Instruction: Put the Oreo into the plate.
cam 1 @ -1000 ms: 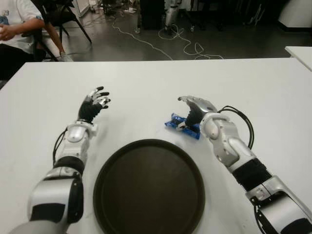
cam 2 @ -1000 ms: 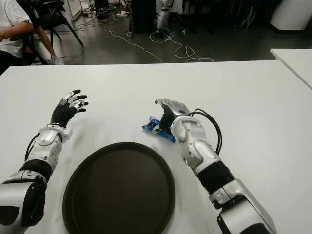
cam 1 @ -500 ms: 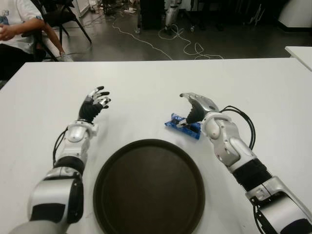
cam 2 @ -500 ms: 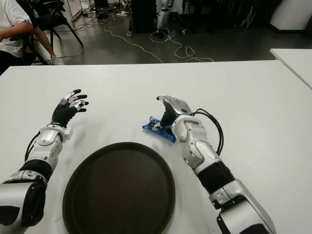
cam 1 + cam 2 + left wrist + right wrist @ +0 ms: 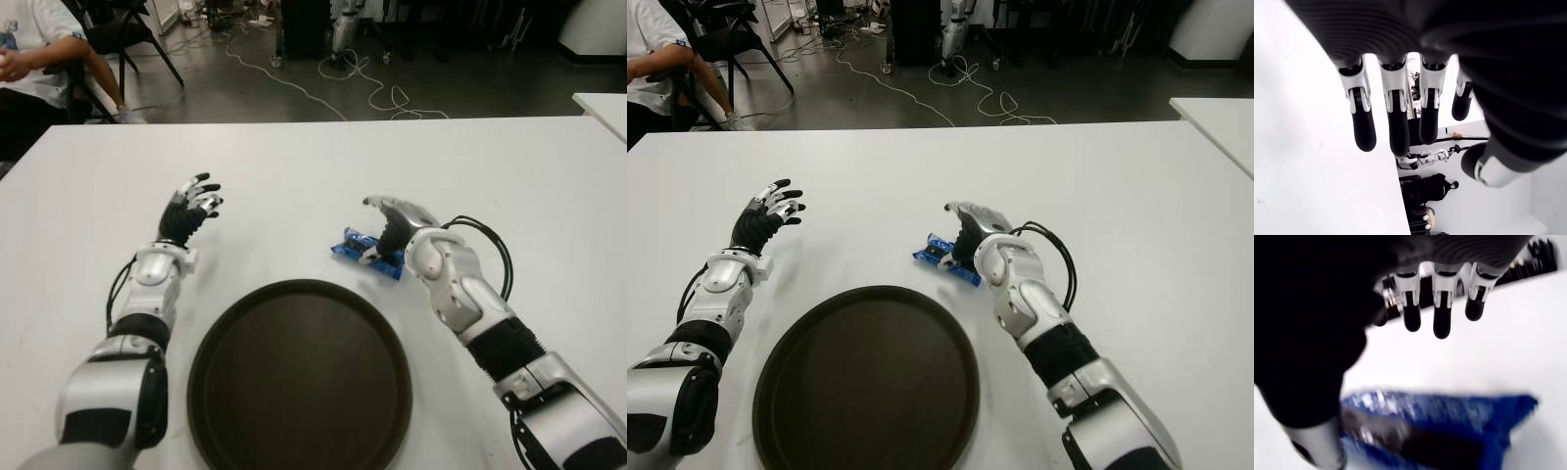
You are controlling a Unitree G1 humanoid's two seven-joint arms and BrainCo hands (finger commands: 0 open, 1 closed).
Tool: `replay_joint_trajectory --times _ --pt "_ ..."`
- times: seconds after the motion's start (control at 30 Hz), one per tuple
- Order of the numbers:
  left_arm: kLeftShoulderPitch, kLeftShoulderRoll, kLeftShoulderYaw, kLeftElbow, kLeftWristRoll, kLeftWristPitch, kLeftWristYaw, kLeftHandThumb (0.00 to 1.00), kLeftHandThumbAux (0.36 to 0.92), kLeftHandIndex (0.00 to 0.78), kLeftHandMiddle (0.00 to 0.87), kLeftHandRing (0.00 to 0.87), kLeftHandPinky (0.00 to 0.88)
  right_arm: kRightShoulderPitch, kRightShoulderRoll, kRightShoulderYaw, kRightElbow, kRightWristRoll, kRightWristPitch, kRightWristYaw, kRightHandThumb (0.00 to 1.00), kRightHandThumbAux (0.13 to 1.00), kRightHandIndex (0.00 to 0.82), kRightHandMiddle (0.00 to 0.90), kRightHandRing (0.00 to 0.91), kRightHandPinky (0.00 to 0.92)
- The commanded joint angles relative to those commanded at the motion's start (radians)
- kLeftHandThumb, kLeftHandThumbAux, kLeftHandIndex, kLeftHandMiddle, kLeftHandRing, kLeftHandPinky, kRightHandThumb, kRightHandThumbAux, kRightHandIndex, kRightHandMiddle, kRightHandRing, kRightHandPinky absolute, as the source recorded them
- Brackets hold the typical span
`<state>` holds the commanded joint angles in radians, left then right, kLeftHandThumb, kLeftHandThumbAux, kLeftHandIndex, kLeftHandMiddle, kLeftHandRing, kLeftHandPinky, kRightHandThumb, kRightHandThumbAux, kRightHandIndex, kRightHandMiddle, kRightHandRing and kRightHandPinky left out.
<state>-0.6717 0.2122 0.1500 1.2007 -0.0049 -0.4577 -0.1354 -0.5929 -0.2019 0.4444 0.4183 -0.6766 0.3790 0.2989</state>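
2 head views, set slightly apart, looking forward and down over the same white rectangular counter (image 5: 313, 166). 2 wrist views, each very close behind its own black-tipped fingers (image 5: 1393, 122), facing out across that counter.

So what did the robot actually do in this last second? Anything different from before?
Very little. The right hand lifted slightly off the blue Oreo packet half a second ago and has now dropped back over it, fingers extended past it, not closed on it. The packet itself has not moved and lies on the white table beyond the dark plate. The left hand stayed open, left of the packet.
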Motion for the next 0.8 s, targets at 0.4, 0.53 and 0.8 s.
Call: replay_joint_trajectory --times 0.4,0.53,0.8 --pt "0.005 0.000 -0.002 -0.009 0.001 0.000 0.003 0.211 0.629 0.155 0.229 0.261 0.301 -0.033 -0.011 0.010 0.052 0.022 -0.020 0.064 0.000 0.827 0.081 0.110 0.084 0.045" --pt "0.005 0.001 -0.004 -0.010 0.003 0.001 0.005 0.217 0.624 0.154 0.230 0.261 0.299 -0.038 -0.011 0.012 0.066 0.030 -0.021 0.066 0.000 0.839 0.079 0.109 0.081 0.040" --pt "0.007 0.003 -0.003 -0.009 0.000 0.001 0.003 0.234 0.622 0.150 0.233 0.260 0.291 -0.052 0.000 0.004 0.129 0.045 -0.030 0.044 0.000 0.846 0.078 0.118 0.087 0.034"
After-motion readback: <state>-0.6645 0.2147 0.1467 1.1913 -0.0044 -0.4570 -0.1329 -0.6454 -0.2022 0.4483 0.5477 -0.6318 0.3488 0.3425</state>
